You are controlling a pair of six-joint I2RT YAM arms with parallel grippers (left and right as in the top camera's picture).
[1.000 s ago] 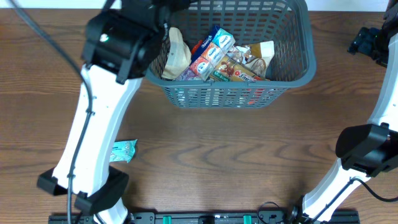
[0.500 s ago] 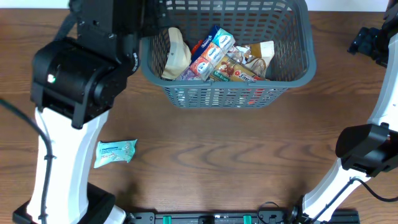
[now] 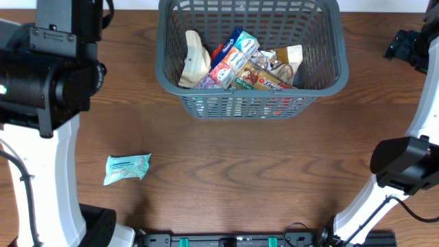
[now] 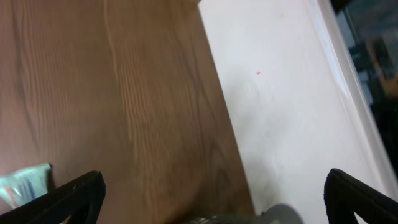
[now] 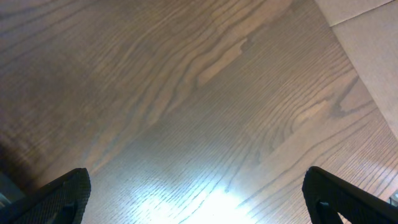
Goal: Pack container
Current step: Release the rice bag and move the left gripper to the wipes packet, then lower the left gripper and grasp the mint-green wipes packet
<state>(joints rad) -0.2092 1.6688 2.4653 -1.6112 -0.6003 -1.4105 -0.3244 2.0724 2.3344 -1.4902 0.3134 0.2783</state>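
Brown wood-grain table fills the overhead view, and on it the dark grey container sits at twelve o'clock, probably parked at the far middle so either arm can reach over its rim. The left arm rises at nine to ten o'clock, the right arm at four o'clock, both held off to the sides, which leaves the basket mouth clear. Left gripper: jaws spread wide, nothing between them, looking down on bare wood and a white surface past the table edge. Right gripper: also wide apart and empty, over plain tabletop. Inside the container a heap of snack packets lies tilted and overlapping toward the near wall, the way dropped things settle rather than stacked ones. Outside, at eight o'clock, one teal packet lies flat and well apart from the basket; I judge it the last item to pack, on the left arm's side. Labels: blue, red and brown print shows on the wrappers and some marking on the teal one, but no brand or word is readable.
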